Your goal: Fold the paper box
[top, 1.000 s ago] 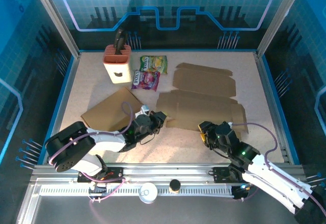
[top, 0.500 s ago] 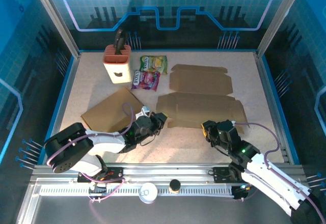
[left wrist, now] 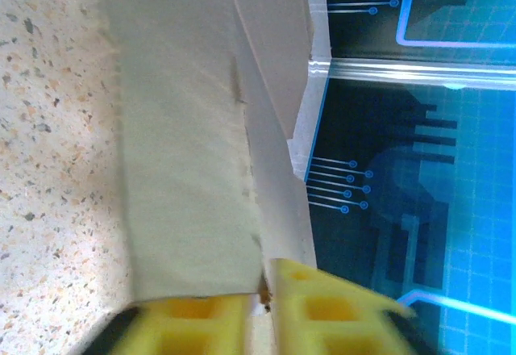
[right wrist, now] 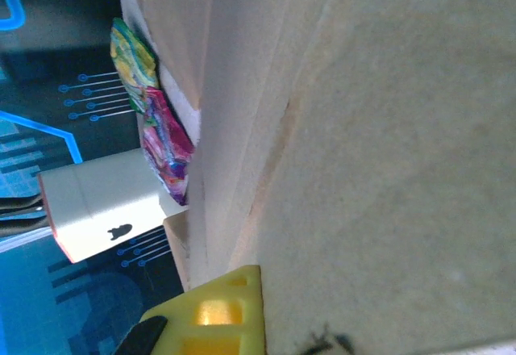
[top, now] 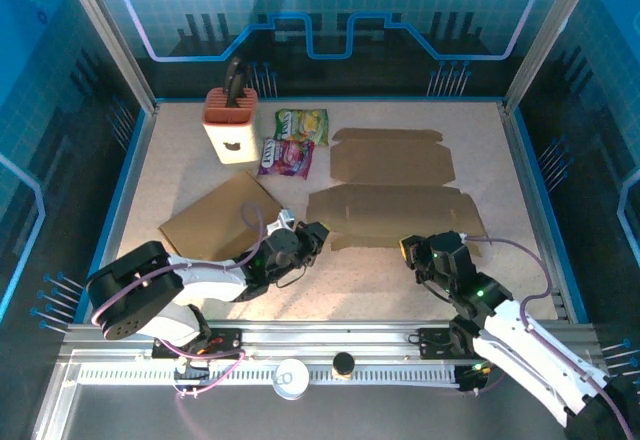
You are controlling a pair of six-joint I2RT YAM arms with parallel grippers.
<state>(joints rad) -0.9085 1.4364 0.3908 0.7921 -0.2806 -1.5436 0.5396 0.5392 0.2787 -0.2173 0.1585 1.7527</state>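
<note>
You see that the right gripper (top: 412, 251) has just pressed its jaws together, and they seem to pinch the near edge of the paper box (top: 395, 212), which lies flat just ahead of them. The left gripper (top: 312, 240) has begun to loosen: the left end of the box sits in its narrow gap, but you cannot tell if it is pinched. The hold seems to pass to the right side, and nothing is folded yet

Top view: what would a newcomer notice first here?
The flat cardboard box blank lies mid-table, with the left hand and right hand at its near edge. Next come the bright candy bags and the orange-topped white holder at the far left, with a second blank in front of them.
</note>
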